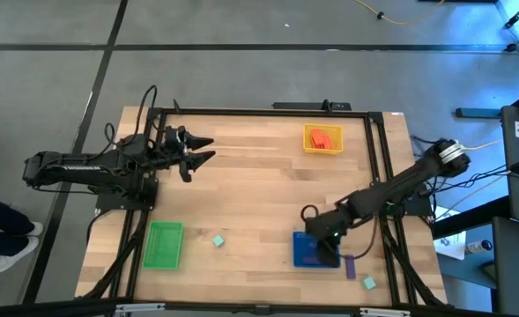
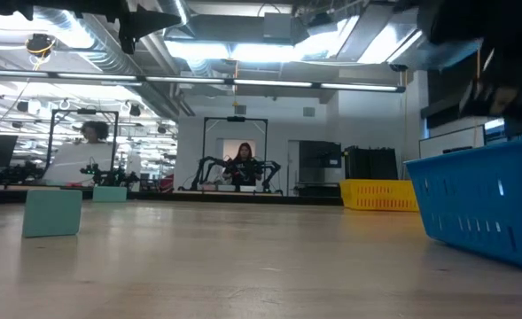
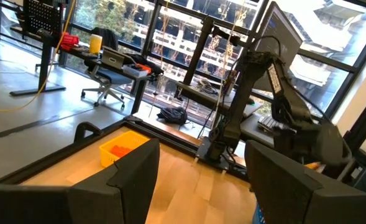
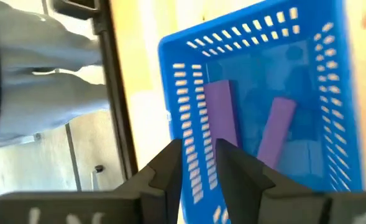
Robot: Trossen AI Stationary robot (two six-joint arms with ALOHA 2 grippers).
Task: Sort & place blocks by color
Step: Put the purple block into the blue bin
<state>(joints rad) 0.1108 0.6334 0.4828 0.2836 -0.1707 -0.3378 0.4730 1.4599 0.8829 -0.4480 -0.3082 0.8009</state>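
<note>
- At the table's near edge a mint block (image 1: 368,283) lies alone on the wood, just right of a purple bar (image 1: 351,266) that lies outside the blue tray (image 1: 300,255), beside its right wall.
- The right gripper (image 4: 199,163) hangs over the blue tray with its fingers set narrowly apart and nothing between them; two purple bars (image 4: 220,121) lie side by side on the tray floor below it.
- Another mint block (image 1: 218,240) sits on bare wood between the blue tray and the green tray (image 1: 164,244), which stands near the table's left front corner.
- Farther back on the left, the left gripper (image 1: 204,150) waits above the table with its fingers spread wide, empty.
- At the far side, the yellow tray (image 1: 322,148) holds the orange-red blocks (image 1: 322,137).
</note>
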